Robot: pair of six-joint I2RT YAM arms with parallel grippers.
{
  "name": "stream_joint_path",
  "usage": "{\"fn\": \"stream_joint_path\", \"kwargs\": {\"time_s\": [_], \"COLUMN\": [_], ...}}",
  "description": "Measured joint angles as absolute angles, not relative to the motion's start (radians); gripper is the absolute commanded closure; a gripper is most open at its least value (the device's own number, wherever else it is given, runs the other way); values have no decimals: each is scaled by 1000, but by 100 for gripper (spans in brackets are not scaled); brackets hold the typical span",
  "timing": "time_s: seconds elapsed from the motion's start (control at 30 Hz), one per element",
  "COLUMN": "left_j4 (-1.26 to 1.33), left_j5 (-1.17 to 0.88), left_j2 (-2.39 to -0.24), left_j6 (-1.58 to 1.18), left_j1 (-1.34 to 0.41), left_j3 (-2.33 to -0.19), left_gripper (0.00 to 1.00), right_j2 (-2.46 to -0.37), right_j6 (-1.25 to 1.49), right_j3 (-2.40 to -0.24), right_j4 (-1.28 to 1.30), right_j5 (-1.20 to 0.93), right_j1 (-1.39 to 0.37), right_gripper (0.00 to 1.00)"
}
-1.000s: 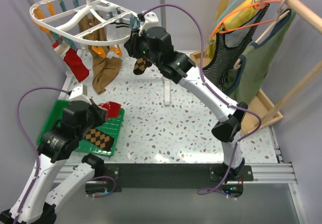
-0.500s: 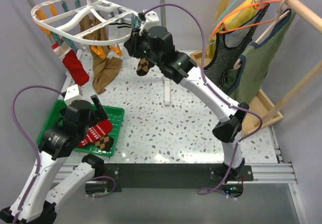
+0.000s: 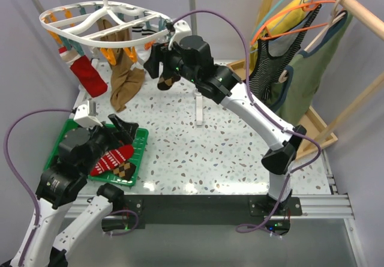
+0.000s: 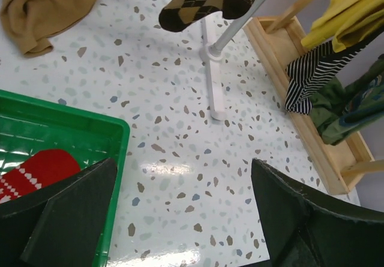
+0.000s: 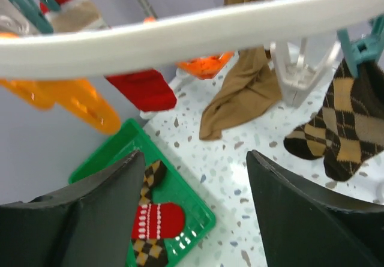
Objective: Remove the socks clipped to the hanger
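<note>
The white oval hanger (image 3: 90,22) hangs at the back left, and its rim (image 5: 192,30) crosses the right wrist view. Clipped to it are a red sock (image 3: 89,78), long tan socks (image 3: 124,81), a striped white sock (image 3: 141,32) and an argyle sock (image 3: 168,78). My right gripper (image 3: 156,63) is open and empty (image 5: 195,159) just under the rim, with the argyle sock (image 5: 339,135) to its right on a teal clip (image 5: 360,45). My left gripper (image 3: 123,129) is open and empty (image 4: 183,177) beside the green tray. A red sock (image 3: 111,159) and an argyle sock (image 3: 125,170) lie in the tray.
The green tray (image 3: 66,132) sits at the near left, its edge (image 4: 114,153) under my left finger. A white rack post and foot (image 3: 198,108) stand mid-table. A wooden rack (image 3: 312,129) with hung garments (image 3: 300,57) fills the right side.
My left gripper opened, dropped the red sock into the tray and drew back. My right gripper opened off the argyle sock, which still hangs from its clip.
</note>
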State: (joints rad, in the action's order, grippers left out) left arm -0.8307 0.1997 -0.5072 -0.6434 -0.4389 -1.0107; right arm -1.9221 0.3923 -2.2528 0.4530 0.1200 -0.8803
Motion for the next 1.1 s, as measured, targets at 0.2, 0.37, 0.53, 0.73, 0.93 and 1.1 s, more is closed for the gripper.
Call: {"fn": "stream_joint_path", "kwargs": {"time_s": [0.2, 0.37, 0.53, 0.73, 0.93, 1.1], "left_j4": [-801, -799, -760, -719, -736, -752], "left_j5": [139, 112, 69, 16, 162, 287], "left_j2": [-520, -526, -525, -532, -537, -658], "left_j6": [-644, -643, -644, -645, -640, -597], "left_j1": [-439, -439, -439, -439, -439, -439], "left_j3": [-970, -959, -931, -877, -881, -940], "left_gripper": [3, 4, 5, 7, 5, 0], "right_j2": [-1816, -1659, -1547, -1582, -1679, -1717], "right_j6": [375, 344, 328, 307, 303, 316], "right_j3": [-2075, -1831, -1620, -1501, -1479, -1448], "right_j4": [463, 437, 375, 288, 206, 147], "right_j5": [111, 131, 150, 142, 102, 60], "right_j1": [-885, -883, -833, -706, -691, -714], "right_gripper": [9, 2, 2, 2, 2, 2]}}
